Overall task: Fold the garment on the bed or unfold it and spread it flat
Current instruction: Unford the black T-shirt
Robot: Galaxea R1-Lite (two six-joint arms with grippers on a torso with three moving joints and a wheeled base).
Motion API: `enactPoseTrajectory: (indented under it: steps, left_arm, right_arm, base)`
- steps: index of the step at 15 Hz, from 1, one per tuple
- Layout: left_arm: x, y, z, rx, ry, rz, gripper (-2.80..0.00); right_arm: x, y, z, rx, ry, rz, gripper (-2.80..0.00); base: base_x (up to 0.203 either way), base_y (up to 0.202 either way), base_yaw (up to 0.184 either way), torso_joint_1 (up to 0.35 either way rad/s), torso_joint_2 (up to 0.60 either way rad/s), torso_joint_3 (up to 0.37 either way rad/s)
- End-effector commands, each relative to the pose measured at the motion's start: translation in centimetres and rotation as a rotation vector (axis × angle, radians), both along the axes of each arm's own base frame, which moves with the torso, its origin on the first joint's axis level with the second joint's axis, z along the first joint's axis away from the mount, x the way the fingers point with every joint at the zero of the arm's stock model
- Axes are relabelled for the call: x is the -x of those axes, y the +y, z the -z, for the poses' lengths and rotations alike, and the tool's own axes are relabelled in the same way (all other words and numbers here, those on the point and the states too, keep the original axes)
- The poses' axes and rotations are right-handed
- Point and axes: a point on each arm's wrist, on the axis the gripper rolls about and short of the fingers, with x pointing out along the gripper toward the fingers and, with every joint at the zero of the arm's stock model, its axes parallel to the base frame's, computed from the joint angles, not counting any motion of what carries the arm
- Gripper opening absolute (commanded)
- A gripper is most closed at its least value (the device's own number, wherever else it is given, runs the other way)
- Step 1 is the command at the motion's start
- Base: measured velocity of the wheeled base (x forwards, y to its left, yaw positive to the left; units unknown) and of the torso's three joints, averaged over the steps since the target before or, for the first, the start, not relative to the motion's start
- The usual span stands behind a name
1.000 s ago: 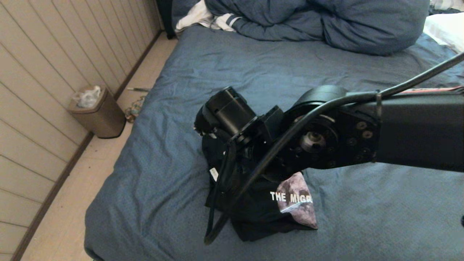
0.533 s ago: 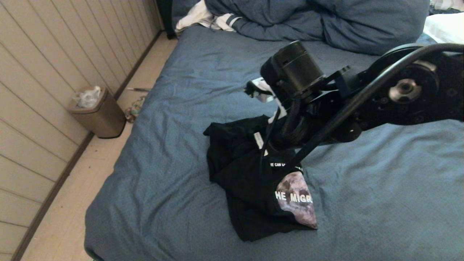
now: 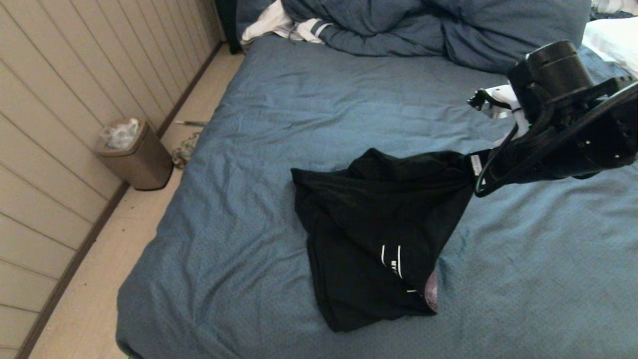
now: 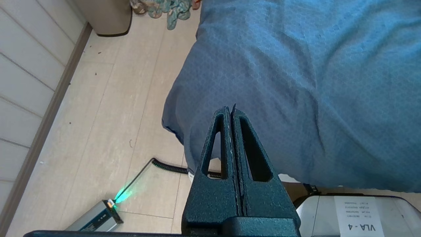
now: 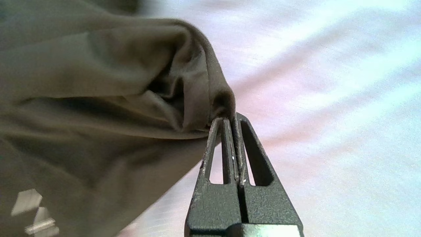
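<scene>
The right claw [image 5: 232,120] is closed, its two fingers pinching a bunched hem of the garment [image 3: 384,224] at their tips. In the head view this claw sits at the right side of the bed [image 3: 309,109], hidden behind the black wrist housing of the right arm [image 3: 563,124], with the held corner of the shirt lifted clear of the sheet. From that corner the black fabric runs taut down and to the left, widening into a crumpled heap that rests on the middle of the bed. White lettering and a sliver of pinkish-grey print show near the heap's lower edge. The left claw [image 4: 232,110] is closed on nothing and hangs over the near left corner of the bed, above the floor. At the far end of the bed lie a blue-grey duvet [image 3: 448,30], a white cloth with dark stripes [image 3: 284,25] and a white pillow [image 3: 610,37]. A bin [image 3: 134,154] stands on the floor by the wall, left of the bed.
</scene>
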Motion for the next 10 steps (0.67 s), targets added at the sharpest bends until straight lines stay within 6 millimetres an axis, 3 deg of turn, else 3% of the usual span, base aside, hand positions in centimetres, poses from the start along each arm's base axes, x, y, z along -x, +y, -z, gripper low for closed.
enactPoseTrajectory:
  steps: [1, 6, 10]
  left_arm:
    - [0.0, 0.0, 0.0, 0.000, -0.003, -0.001, -2.80]
    - [0.0, 0.0, 0.0, 0.000, -0.004, -0.001, -2.80]
    - [0.0, 0.0, 0.0, 0.000, -0.004, 0.000, -2.80]
  right_arm:
    - [0.6, -4.1, 1.1, 0.019, -0.010, 0.123, -2.80]
    - [1.8, -9.8, 6.2, 0.028, -0.015, 0.298, -2.80]
    - [3.0, -14.0, 8.8, -0.007, -0.022, 0.377, -2.80]
  base:
    - [0.000, 0.000, 0.000, 0.000, 0.00, 0.000]
    - [0.000, 0.000, 0.000, 0.000, 0.00, 0.000]
    - [0.000, 0.000, 0.000, 0.000, 0.00, 0.000]
